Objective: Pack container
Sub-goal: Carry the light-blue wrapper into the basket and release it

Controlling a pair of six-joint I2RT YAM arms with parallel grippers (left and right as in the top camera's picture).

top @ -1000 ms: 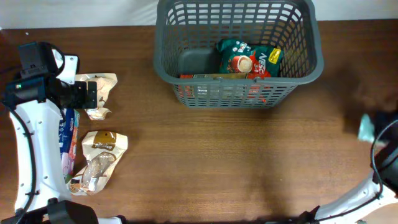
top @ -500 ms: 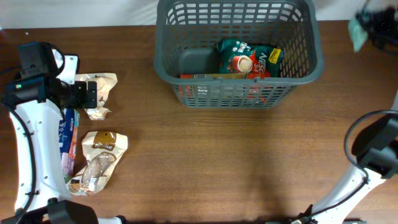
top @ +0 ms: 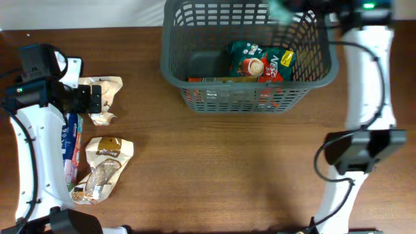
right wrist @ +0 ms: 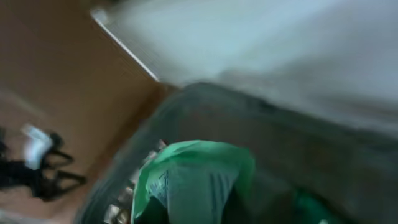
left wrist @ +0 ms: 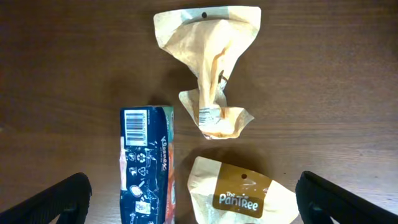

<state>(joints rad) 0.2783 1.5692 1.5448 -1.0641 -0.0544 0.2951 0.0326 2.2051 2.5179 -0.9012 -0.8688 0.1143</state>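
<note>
The container, a dark grey basket point(top: 170, 65), stands at the back centre and holds a green Nescafe packet point(top: 261, 62) and a flat red-orange box point(top: 221, 80). My right gripper point(top: 296, 8) is above the basket's far rim, shut on a pale green packet point(top: 281, 10). The right wrist view is blurred and shows that packet point(right wrist: 199, 180) over the basket wall point(right wrist: 280, 137). My left gripper point(top: 96, 99) is open and empty over the packets at the left, its fingers wide apart in the left wrist view point(left wrist: 199, 204).
On the table at the left lie a crumpled cream packet point(left wrist: 211, 68), a blue packet point(left wrist: 148, 162) and a PanTree packet point(left wrist: 245, 193). They also show in the overhead view.
My right arm has swung from the table's right edge up and left to above the basket's far rim, carrying the green packet. The left arm has not moved.
</note>
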